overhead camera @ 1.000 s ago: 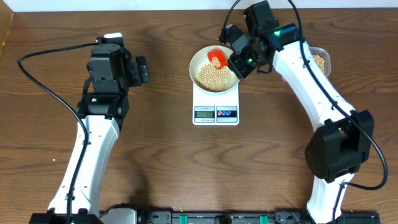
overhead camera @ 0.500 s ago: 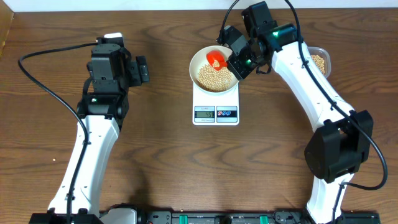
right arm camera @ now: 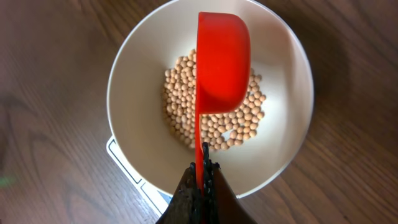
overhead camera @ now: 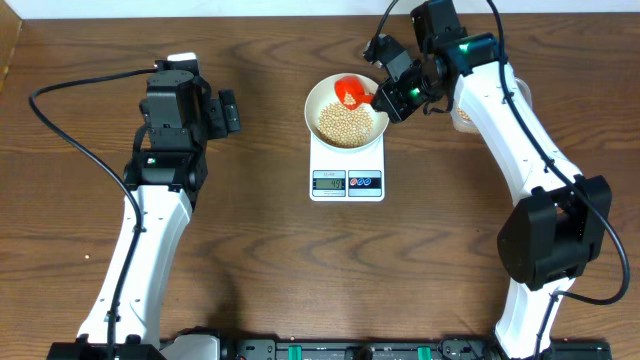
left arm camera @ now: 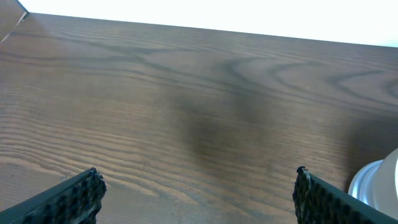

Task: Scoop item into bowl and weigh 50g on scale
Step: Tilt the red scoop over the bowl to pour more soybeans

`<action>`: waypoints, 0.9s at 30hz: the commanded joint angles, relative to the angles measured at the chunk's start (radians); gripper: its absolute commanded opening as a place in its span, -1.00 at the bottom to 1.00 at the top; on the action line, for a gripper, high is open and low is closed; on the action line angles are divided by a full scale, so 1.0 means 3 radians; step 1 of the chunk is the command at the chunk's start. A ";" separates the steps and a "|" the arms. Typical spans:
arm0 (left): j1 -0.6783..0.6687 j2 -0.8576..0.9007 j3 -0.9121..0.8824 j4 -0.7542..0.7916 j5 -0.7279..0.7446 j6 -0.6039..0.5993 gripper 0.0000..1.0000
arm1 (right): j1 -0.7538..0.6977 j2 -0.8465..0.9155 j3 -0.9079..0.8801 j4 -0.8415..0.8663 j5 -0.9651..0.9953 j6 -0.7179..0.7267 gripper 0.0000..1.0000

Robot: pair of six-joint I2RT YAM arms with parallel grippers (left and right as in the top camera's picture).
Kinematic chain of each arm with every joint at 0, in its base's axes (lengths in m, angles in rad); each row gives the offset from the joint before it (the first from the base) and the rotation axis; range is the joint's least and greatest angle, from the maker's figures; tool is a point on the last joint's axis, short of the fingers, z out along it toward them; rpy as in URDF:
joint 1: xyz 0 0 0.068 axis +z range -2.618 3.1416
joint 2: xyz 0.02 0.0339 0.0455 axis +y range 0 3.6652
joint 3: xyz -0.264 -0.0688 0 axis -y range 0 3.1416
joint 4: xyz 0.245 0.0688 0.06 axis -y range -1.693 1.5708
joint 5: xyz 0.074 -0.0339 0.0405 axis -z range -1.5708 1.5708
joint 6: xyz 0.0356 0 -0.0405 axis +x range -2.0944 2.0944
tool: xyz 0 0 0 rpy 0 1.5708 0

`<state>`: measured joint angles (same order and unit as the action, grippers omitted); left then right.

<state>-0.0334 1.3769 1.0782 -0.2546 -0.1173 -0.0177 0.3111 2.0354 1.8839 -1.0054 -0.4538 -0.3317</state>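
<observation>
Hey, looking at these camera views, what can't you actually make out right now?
- Weight reading: overhead, the digits on the scale display are too small to read.
- Scale in the right wrist view: the bowl covers all but a corner.
- Inside of the scoop: the right wrist view shows only its outer side.
- White object: cut off by the left wrist view's right edge, so it is unidentifiable.

Readable text: none from where I stand | scale [overhead camera: 347, 165] display [overhead camera: 329, 181]: digits too small to make out | buttons [overhead camera: 364, 181]: no legible marks
</observation>
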 commanded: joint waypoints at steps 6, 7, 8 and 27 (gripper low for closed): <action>0.0014 0.0018 0.0019 0.0003 0.0005 0.0058 0.97 | 0.0000 -0.0094 0.0092 -0.0003 -0.0120 0.0045 -0.98; 0.0014 0.0018 0.0019 0.0003 0.0005 0.0058 0.97 | 0.0000 -0.0094 0.0090 -0.0003 -0.0120 0.0045 -0.98; 0.0014 0.0018 0.0019 0.0003 0.0005 0.0058 0.97 | 0.0000 -0.0094 0.0090 -0.0003 -0.0120 0.0045 -0.98; 0.0014 0.0018 0.0019 0.0003 0.0005 0.0058 0.97 | 0.0008 -0.0094 0.0090 -0.0004 -0.0066 -0.0011 -0.98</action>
<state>-0.0334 1.3769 1.0782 -0.2546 -0.1173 -0.0177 0.3115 2.0354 1.8839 -1.0054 -0.4713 -0.3256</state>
